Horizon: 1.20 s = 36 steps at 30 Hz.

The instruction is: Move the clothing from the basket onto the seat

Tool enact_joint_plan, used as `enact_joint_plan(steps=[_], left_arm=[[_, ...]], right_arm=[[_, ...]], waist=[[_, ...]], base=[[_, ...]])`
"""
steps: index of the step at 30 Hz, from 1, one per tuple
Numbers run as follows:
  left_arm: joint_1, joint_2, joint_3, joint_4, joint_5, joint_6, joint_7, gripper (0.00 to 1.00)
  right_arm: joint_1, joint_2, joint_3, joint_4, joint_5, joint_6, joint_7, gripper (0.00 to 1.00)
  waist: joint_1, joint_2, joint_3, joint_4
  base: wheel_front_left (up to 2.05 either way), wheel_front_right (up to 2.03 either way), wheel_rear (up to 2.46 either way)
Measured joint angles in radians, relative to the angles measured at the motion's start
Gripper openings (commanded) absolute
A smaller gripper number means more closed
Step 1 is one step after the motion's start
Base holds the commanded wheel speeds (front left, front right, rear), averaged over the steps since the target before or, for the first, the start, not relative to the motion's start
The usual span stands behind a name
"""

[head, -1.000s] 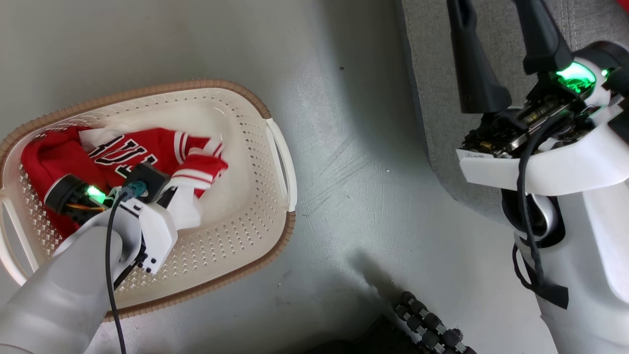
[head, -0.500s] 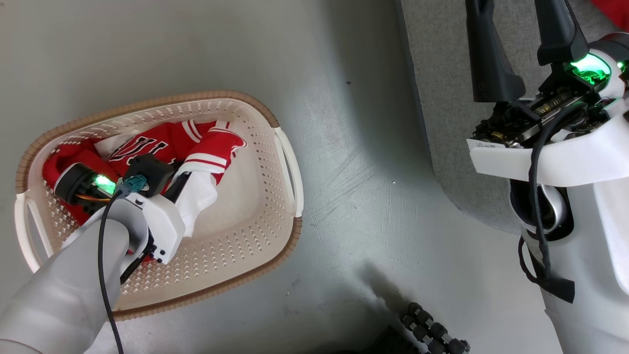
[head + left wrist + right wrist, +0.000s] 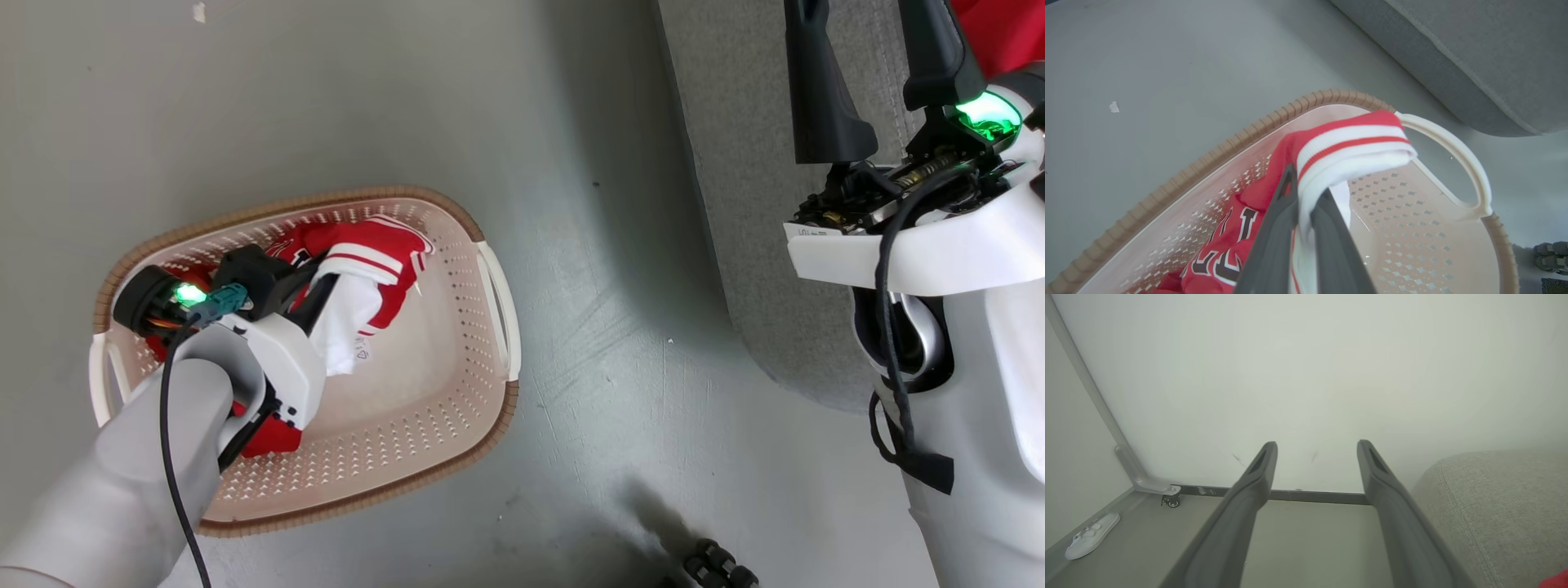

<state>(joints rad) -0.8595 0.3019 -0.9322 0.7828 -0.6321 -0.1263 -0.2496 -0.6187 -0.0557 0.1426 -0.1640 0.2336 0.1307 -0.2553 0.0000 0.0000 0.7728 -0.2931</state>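
The cream basket (image 3: pixel 384 196) with a brown rim stands on the grey floor at the left. Inside it lies the clothing (image 3: pixel 384 245), a red jersey with white trim and black lettering. My left gripper (image 3: pixel 326 286) is shut on its white-striped hem. In the left wrist view the hem (image 3: pixel 1347 134) drapes over my left gripper (image 3: pixel 1302 192), above the basket (image 3: pixel 1208 159). The grey seat (image 3: pixel 735 163) is at the right, and a second red garment (image 3: pixel 1004 33) lies on it. My right gripper (image 3: pixel 869 33) hangs open over the seat and holds nothing, as the right wrist view (image 3: pixel 1317 447) confirms.
A white slipper (image 3: pixel 1092 535) lies by the wall beside a small caster (image 3: pixel 1172 501). A black knobbly object (image 3: pixel 718 567) sits on the floor near my base. Bare grey floor separates the basket from the seat (image 3: pixel 1474 53).
The head camera has shifted. My left gripper, still shut on the jersey, has pulled it up and toward the basket's right side. The right gripper stays open.
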Motion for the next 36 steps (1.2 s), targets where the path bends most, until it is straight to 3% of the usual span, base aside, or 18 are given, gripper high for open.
enact_joint_plan(steps=[24, 36], left_arm=[[0.166, -0.018, 0.221, -0.27, 0.005, 0.0, 0.0, 0.0], [0.246, -0.043, 0.286, -0.365, 0.008, 0.0, 0.0, 0.0]], right_arm=[[0.088, -0.01, -0.029, 0.067, -0.032, 0.0, 0.0, 1.0], [0.154, -0.026, 0.004, 0.104, -0.021, 0.0, 0.0, 1.0]], waist=[[0.0, 0.0, -0.221, 0.077], [0.0, 0.0, -0.333, 0.112]], base=[[0.0, 0.0, 0.0], [0.0, 0.0, 0.0]])
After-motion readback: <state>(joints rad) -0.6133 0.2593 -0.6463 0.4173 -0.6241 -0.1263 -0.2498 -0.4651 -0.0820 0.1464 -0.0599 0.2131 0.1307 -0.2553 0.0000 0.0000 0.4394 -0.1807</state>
